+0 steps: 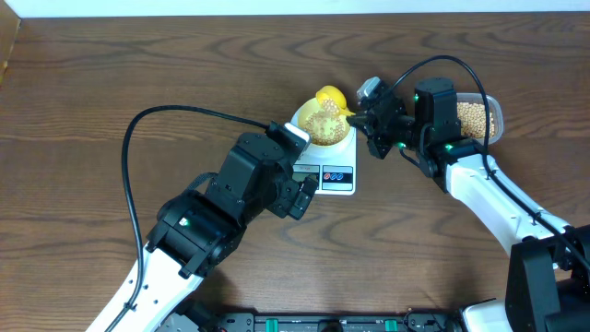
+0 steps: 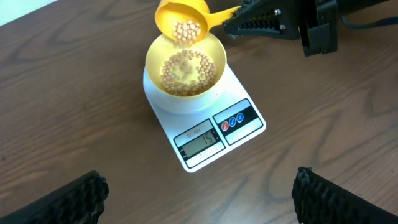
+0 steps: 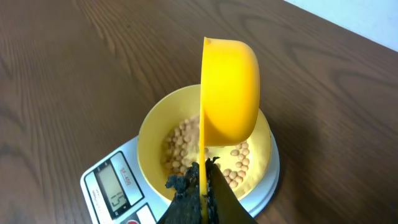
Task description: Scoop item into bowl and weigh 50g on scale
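The pale-yellow bowl stands on the white scale, and tan beans cover its bottom. My right gripper is shut on the thin handle of a bright yellow scoop. The scoop is tipped on its side over the bowl, with beans in its cup. In the overhead view the scoop sits above the bowl's far edge, the right gripper just right of it. My left gripper hangs open over the front left edge of the scale, holding nothing.
A clear plastic tub of beans stands right of the scale, partly behind the right arm. The scale's display and three round buttons face the left arm. Dark wooden table surrounds everything.
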`<state>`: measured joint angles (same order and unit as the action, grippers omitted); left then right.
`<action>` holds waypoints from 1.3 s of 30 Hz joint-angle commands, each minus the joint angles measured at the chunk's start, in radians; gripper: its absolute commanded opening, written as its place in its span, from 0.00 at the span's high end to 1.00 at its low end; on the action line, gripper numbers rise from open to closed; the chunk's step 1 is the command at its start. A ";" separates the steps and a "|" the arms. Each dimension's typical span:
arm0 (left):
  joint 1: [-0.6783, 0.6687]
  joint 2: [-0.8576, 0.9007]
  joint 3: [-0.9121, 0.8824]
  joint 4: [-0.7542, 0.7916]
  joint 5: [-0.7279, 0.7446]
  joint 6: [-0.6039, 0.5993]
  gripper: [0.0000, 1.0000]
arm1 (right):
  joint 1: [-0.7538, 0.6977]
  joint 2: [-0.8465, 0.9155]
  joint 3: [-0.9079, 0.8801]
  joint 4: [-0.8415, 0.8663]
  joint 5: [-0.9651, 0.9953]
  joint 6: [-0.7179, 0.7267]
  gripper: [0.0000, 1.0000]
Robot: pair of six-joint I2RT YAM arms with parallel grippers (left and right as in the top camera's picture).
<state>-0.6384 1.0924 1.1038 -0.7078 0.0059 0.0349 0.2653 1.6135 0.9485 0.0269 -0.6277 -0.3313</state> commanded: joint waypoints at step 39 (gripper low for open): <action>0.004 0.005 0.000 -0.003 0.010 0.017 0.03 | -0.033 0.010 0.003 -0.001 0.024 -0.311 0.99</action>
<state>-0.6384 1.0924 1.1038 -0.7078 0.0059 0.0349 0.2508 1.6135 0.9485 0.0254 -0.6048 -0.6029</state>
